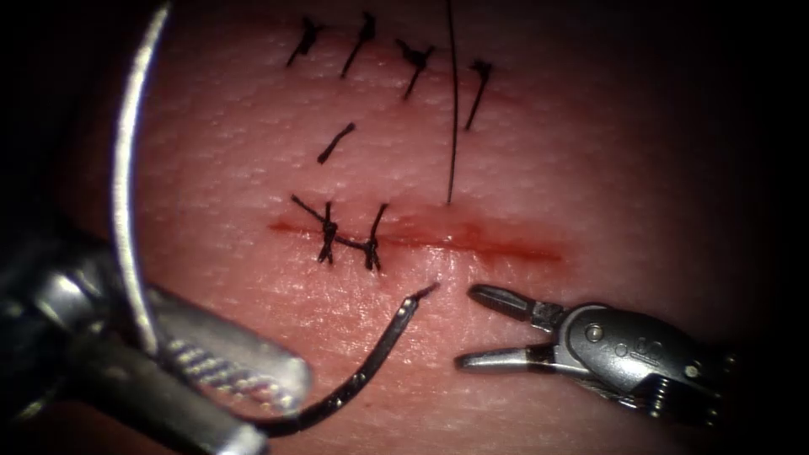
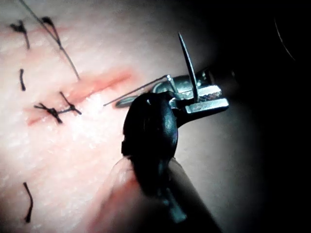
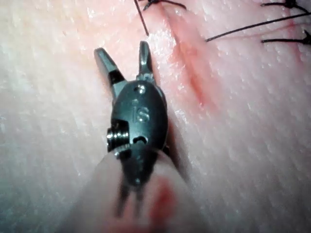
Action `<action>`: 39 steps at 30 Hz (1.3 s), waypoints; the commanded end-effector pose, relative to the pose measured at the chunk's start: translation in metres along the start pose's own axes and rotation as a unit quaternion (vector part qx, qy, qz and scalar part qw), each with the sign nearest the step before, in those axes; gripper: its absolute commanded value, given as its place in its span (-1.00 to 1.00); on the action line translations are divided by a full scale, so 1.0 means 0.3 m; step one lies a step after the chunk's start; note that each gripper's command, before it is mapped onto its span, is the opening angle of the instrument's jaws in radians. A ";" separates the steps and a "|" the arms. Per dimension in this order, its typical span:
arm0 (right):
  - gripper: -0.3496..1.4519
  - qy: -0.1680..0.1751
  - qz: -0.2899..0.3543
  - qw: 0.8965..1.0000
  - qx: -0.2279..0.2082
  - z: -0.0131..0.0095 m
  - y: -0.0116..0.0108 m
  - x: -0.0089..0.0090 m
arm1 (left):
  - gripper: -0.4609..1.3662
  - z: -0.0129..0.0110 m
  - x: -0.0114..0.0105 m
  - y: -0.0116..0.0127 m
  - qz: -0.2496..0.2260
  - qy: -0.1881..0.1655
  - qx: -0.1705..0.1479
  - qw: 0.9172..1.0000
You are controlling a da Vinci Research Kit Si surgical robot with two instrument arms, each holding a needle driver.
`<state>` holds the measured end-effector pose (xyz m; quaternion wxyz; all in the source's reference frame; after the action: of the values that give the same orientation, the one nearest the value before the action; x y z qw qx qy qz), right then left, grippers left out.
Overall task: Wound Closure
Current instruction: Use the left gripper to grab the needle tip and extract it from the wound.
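The cut (image 1: 472, 240) runs across the tissue (image 1: 590, 152), and two knotted stitches (image 1: 350, 240) close its left part. My left tool (image 1: 282, 379) comes in low on the left, shut on the curved needle (image 1: 125, 185) near mid-curve. The needle's point (image 1: 431, 288) is up in the air at the upper left, clear of the tissue; its tail is just on the near side of the cut. Thread (image 1: 452, 109) runs down from above into the tissue just beyond the cut. My right tool (image 1: 469, 327) stands open and holds nothing, right of the needle's tail. The left wrist view shows the needle (image 2: 187, 63) in the left tool (image 2: 214, 97); the right wrist view shows the right tool (image 3: 121, 48) open beside the cut (image 3: 194, 73).
A row of several older stitches (image 1: 362, 38) crosses the far tissue, with a short loose piece of thread (image 1: 335, 143) below it. Red fluid (image 1: 522, 248) stains the open right part of the cut.
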<state>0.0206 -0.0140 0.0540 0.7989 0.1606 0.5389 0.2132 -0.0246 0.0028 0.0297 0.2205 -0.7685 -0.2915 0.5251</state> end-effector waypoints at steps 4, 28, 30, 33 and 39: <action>-0.13 -0.035 -0.005 0.999 -0.009 0.0033 -0.0002 -0.0035 | -0.88 -0.0038 0.0011 0.0031 0.087 -0.007 0.026 0.996; -0.19 -0.052 -0.009 0.998 -0.016 0.0043 -0.0008 -0.0067 | -0.88 -0.0096 0.0270 -0.0229 0.418 -0.134 0.255 0.862; -0.19 -0.052 -0.009 0.998 -0.018 0.0043 -0.0008 -0.0067 | -0.88 -0.0117 0.0279 -0.0253 0.430 -0.131 0.273 0.851; -0.19 -0.052 -0.009 0.998 -0.018 0.0042 -0.0007 -0.0068 | -0.88 -0.0144 0.0308 -0.0273 0.440 -0.123 0.288 0.842; -0.19 -0.052 -0.010 0.998 -0.017 0.0041 -0.0007 -0.0071 | -0.88 -0.0192 0.0369 -0.0270 0.466 -0.119 0.318 0.817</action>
<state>0.0211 -0.0153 0.0560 0.8304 0.1534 0.4947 0.2055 -0.0175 0.0162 0.0294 0.1469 -0.6294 0.2662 0.7152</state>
